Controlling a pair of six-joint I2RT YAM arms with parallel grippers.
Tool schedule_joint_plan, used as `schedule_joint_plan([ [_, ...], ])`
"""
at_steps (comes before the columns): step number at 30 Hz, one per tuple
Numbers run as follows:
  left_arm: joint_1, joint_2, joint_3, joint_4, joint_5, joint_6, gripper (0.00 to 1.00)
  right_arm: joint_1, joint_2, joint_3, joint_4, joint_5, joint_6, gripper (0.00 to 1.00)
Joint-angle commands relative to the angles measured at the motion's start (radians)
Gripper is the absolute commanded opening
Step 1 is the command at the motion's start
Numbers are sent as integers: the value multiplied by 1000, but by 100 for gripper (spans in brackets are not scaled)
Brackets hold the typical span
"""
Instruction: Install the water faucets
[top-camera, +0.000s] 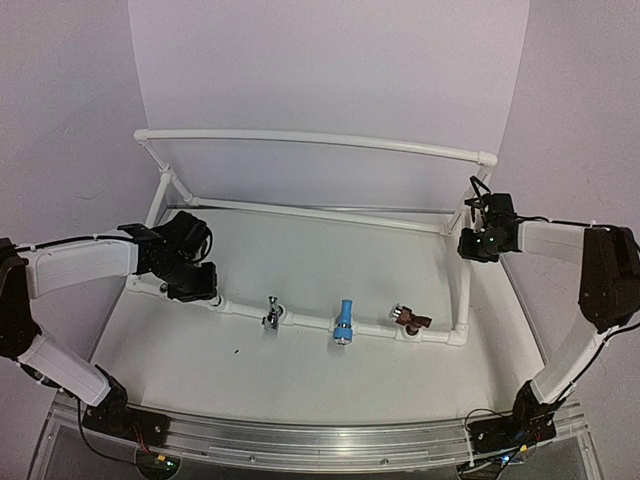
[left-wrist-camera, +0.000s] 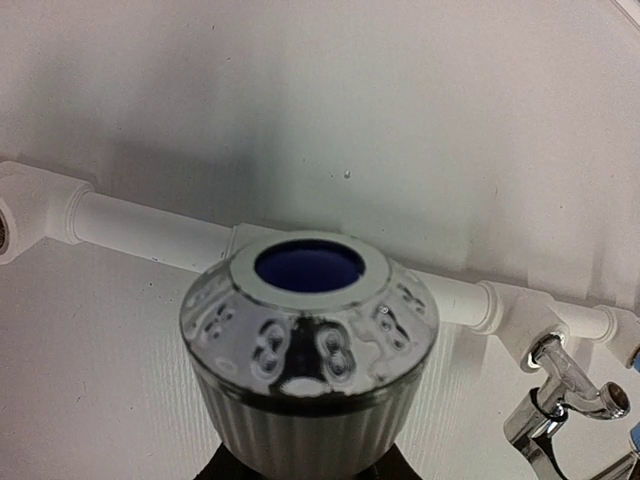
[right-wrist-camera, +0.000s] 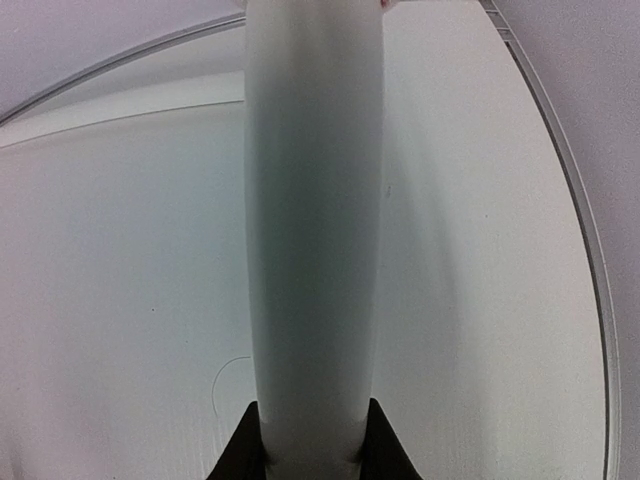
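Sitting in sockets along the front pipe of the white pipe frame are the chrome tap, the light blue tap and the reddish-brown tap. They are running in that order from about the middle of the near edge of the bench toward its near right corner. So three taps are looking installed, though how tightly they are screwed in is not showing.

One socket toward the left edge of the bench is getting the last one. The left hand is sitting over that stretch of the front pipe, carrying the fourth tap, whose shiny ribbed knob with a blue centre is filling the left wrist view. The knob is lining up with a fitting on the pipe directly behind it, with the chrome tap off to its right. Whether its thread is already biting in the socket is hidden behind the knob. I am judging that seating and turning this tap is what is remaining of the task.

The left hand's fingers are showing only as a dark sliver beneath the knob, seemingly pressed in on the tap rather than spread. The right hand is working at the right edge of the bench, its fingers pinching the side pipe of the frame on both sides, apparently steadying the frame.
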Motion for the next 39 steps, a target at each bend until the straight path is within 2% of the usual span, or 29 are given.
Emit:
schedule_joint_plan([
  [1, -12, 64, -14, -132, 51, 70, 0, -5, -5, 34, -1, -6, -39, 0],
  [8, -12, 62, -13, -125, 95, 136, 0, -9, 3, 52, -5, -8, -55, 0],
  [13, -12, 127, 47, -152, 133, 194, 0, -15, 3, 58, -10, -9, -68, 0],
  [23, -12, 194, 142, -245, 104, 308, 0, -52, 13, 80, -20, -14, -113, 0],
  [39, -37, 208, 146, -222, 80, 561, 0, -84, 40, 120, -30, -17, -164, 0],
])
